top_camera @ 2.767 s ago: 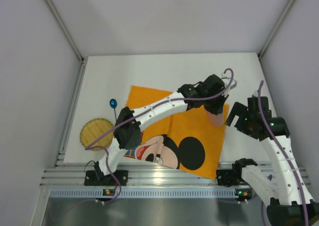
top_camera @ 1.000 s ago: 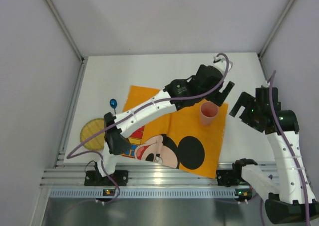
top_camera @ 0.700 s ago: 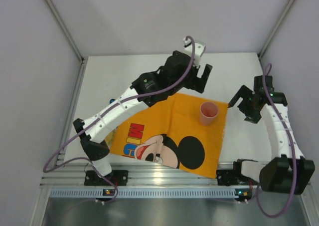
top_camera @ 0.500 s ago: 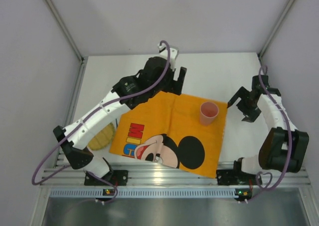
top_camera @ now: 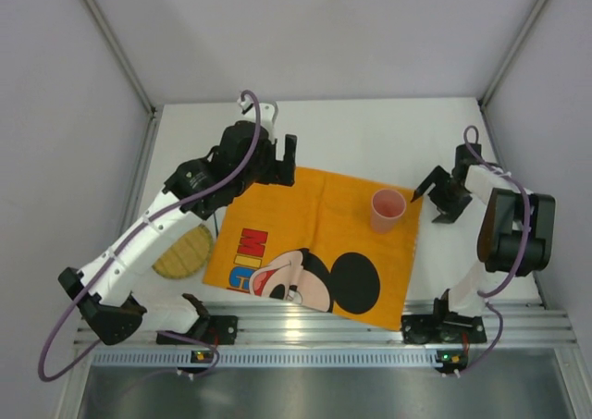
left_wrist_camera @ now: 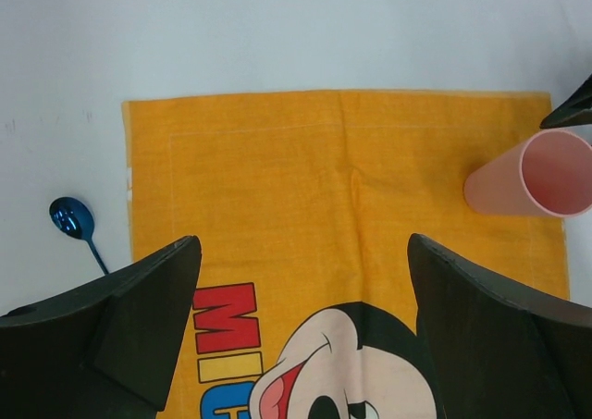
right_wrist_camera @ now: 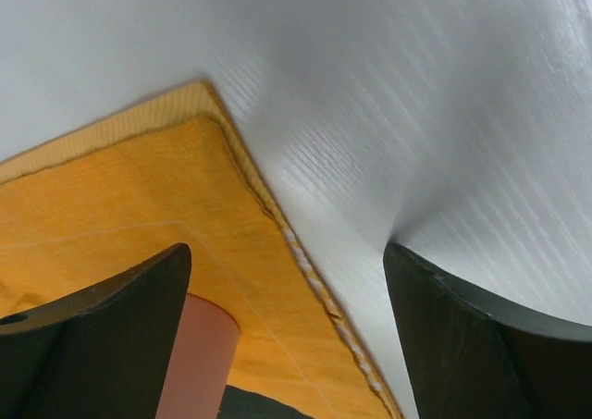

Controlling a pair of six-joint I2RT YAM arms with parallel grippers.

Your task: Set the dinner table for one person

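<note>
The white dinner table [top_camera: 370, 132] carries an orange cartoon-mouse mat [top_camera: 314, 215]. A pink cup [top_camera: 387, 209] stands upright near the mat's far right corner, with nothing holding it. My left gripper [top_camera: 275, 165] hovers open above the mat's far left corner; from the left wrist I look down on the mat [left_wrist_camera: 342, 178] between the fingers, with the cup [left_wrist_camera: 532, 174] at the right. My right gripper [top_camera: 430, 200] is low at the mat's right edge, just right of the cup. It stands open [right_wrist_camera: 287, 252] astride the mat's hem [right_wrist_camera: 277, 225], beside the cup [right_wrist_camera: 199, 363].
A blue spoon [left_wrist_camera: 72, 218] lies on the table left of the mat. A round woven yellow mat [top_camera: 185, 251] lies at the near left, partly under the left arm. Grey walls close in the table on three sides, and an aluminium rail [top_camera: 305, 322] runs along the near edge.
The left gripper let go of the cup on the mat and swung left to the mat's far left corner. The right gripper came down to the mat's right edge beside the cup.
</note>
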